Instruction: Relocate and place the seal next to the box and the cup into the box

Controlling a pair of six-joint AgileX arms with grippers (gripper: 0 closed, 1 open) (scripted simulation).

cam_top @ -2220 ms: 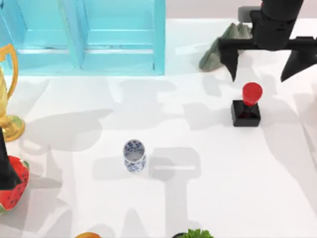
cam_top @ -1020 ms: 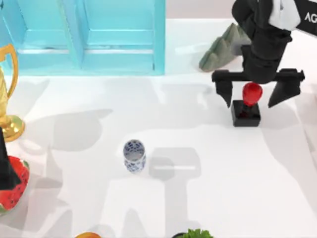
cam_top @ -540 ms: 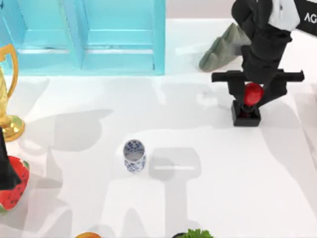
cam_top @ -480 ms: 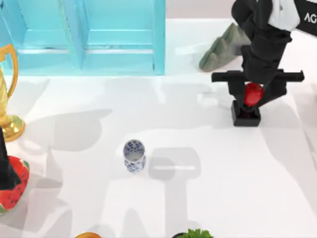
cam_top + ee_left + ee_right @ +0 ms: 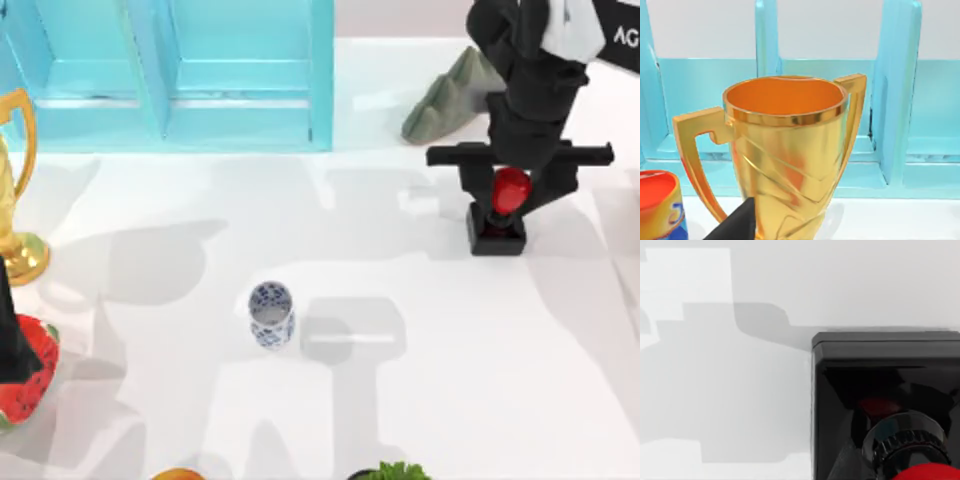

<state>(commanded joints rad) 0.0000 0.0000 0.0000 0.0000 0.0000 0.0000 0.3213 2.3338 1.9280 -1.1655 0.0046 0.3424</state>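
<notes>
The seal (image 5: 497, 234), a black block with a red knob, stands at the table's right rear. My right gripper (image 5: 510, 192) comes down from above and is shut on the knob, one finger on each side. In the right wrist view the seal's black base (image 5: 880, 380) and red knob (image 5: 927, 474) are very close. The blue-patterned white cup (image 5: 271, 313) stands upright, alone, left of centre. The cyan box (image 5: 180, 110) runs along the rear left. My left arm (image 5: 10, 335) is parked at the far left edge.
A grey rock ornament (image 5: 450, 95) lies just behind the seal. A gold trophy (image 5: 15, 200) (image 5: 790, 150) and a watermelon slice (image 5: 28, 385) stand at the left edge. Green leaves (image 5: 395, 470) and an orange object (image 5: 178, 474) sit at the front edge.
My right gripper came down over the seal and its fingers closed in on the red knob. The seal, the cup and my left arm have kept their places.
</notes>
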